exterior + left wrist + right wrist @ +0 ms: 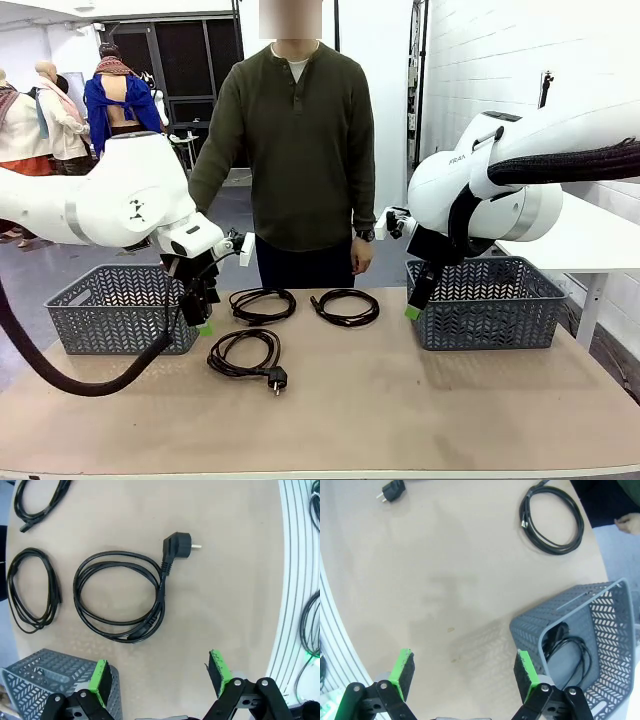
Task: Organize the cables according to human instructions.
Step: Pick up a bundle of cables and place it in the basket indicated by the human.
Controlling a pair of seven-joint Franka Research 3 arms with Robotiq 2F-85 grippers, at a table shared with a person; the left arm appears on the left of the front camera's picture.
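Three cables are laid as loose coils on the table (400,400): one (161,582) nearest the robot (its plug pointing away from the coil) and two (55,582) (555,551) farther back. A fourth (559,631) is seen inside the right basket (580,592). The left gripper (160,675) is held wide open beside the left basket (120,310). The right gripper (462,672), equally wide, is held above the right basket's corner.

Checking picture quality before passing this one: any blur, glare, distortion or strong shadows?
Front view: evenly lit, sharp, no glare. Left wrist view: wide-angle bend curves the table edge; the coiled cable is sharp. Right wrist view: same bend; the basket throws a soft lattice shadow.
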